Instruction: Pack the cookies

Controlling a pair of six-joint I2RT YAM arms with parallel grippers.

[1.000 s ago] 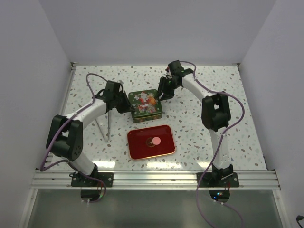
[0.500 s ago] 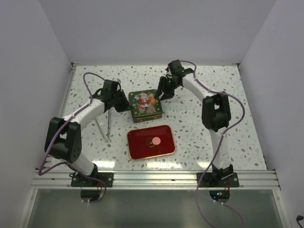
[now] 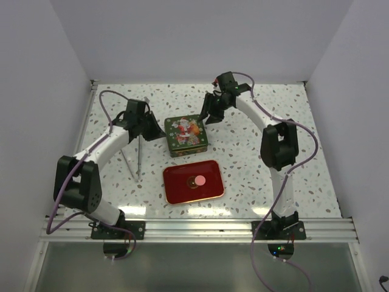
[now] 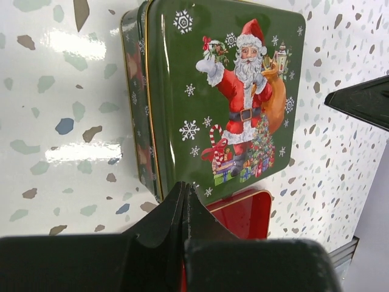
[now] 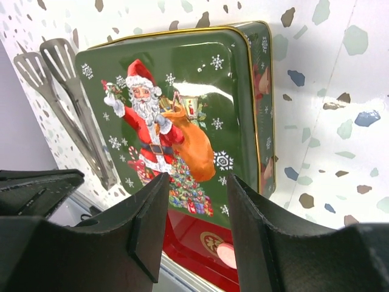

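Observation:
A closed green Santa tin (image 3: 186, 135) stands mid-table; it also shows in the left wrist view (image 4: 222, 91) and in the right wrist view (image 5: 176, 121). In front of it lies a red tray (image 3: 173, 190) with one pink cookie (image 3: 199, 180) on it, also seen in the right wrist view (image 5: 226, 254). My left gripper (image 3: 159, 135) is shut and empty, just left of the tin (image 4: 183, 190). My right gripper (image 3: 205, 120) is open and empty above the tin's far right corner (image 5: 197, 185).
Metal tongs (image 3: 136, 159) lie on the table left of the tin and tray, also seen in the right wrist view (image 5: 76, 97). White walls enclose the speckled table on three sides.
Both grippers have drawn slightly back and up from the tin's sides. The tin, tray and cookie have not moved.

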